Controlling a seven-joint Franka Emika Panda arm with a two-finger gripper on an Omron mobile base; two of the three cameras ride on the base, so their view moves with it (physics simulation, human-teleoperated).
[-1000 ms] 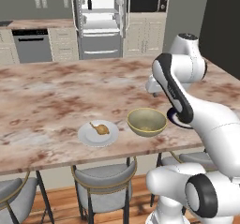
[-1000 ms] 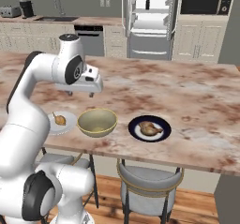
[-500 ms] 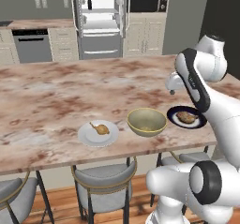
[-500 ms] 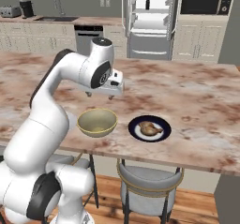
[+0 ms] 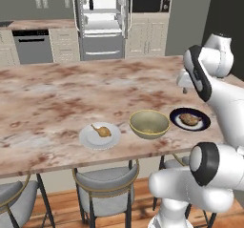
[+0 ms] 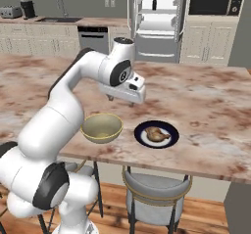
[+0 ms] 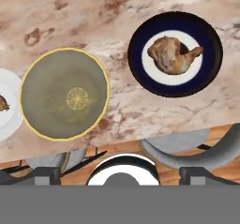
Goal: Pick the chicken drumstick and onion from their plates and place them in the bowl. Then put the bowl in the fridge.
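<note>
No writing or brand mark can be read on anything here. The white arm bends over the marbled worktop (image 6: 206, 105), its end effector (image 6: 122, 100) hanging above the surface near the bowl and the dark-rimmed plate, empty, fingers spread wide. The olive bowl (image 5: 149, 123) stands empty near the front edge, between two plates. On its left, in the left base view, a white plate (image 5: 99, 136) carries a small golden-brown piece (image 5: 101, 130). On the other side a dark blue-rimmed plate (image 7: 174, 53) holds the chicken drumstick (image 7: 172, 54). The fridge (image 5: 103, 20) stands open beyond the worktop.
</note>
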